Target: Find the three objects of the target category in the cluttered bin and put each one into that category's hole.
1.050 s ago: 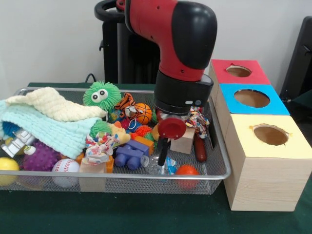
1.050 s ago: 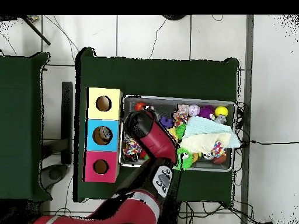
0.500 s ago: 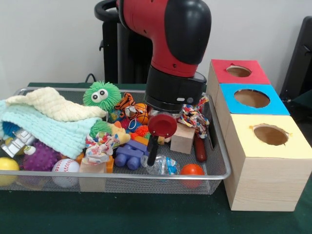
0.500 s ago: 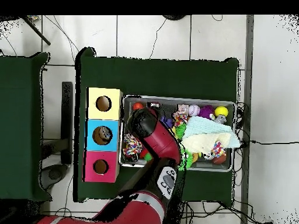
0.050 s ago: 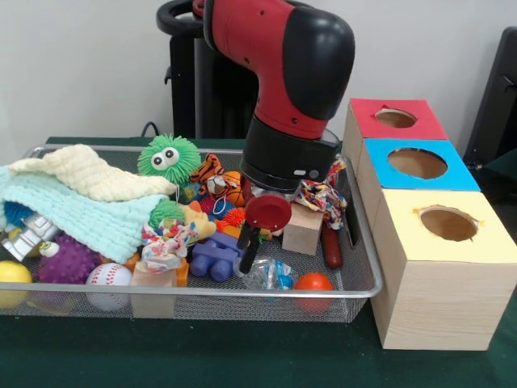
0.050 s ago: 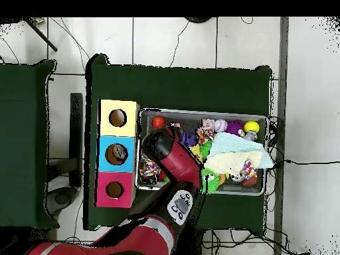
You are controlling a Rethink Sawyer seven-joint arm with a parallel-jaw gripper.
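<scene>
My gripper (image 5: pixel 245 260) hangs low in the right half of the wire bin (image 5: pixel 367 250), under a red disc (image 5: pixel 268 212) on the wrist. It stands just above a crumpled clear plastic piece (image 5: pixel 268 274), beside purple blocks (image 5: pixel 212 256). I cannot see it holding anything. Around it lie a wooden block (image 5: pixel 304 229), a knotted rope toy (image 5: pixel 321 196), an orange ball (image 5: pixel 313 282), a small basketball (image 5: pixel 237 186) and a tiger plush (image 5: pixel 209 170). In the overhead view the arm (image 6: pixel 169 156) covers the gripper and the bin's left part.
Red (image 5: pixel 395 119), blue (image 5: pixel 417 163) and yellow (image 5: pixel 447 223) boxes with round holes stand right of the bin. Knitted cloths (image 5: pixel 77 198) cover its left side, over a purple spiky ball (image 5: pixel 69 260), a baseball (image 5: pixel 107 276) and a yellow ball (image 5: pixel 13 273). A green fuzzy toy (image 5: pixel 167 155) sits at the back.
The gripper has shifted left across the bin, from above the orange ball's side toward the purple blocks. The wrist now tilts a little. The toys lie as before.
</scene>
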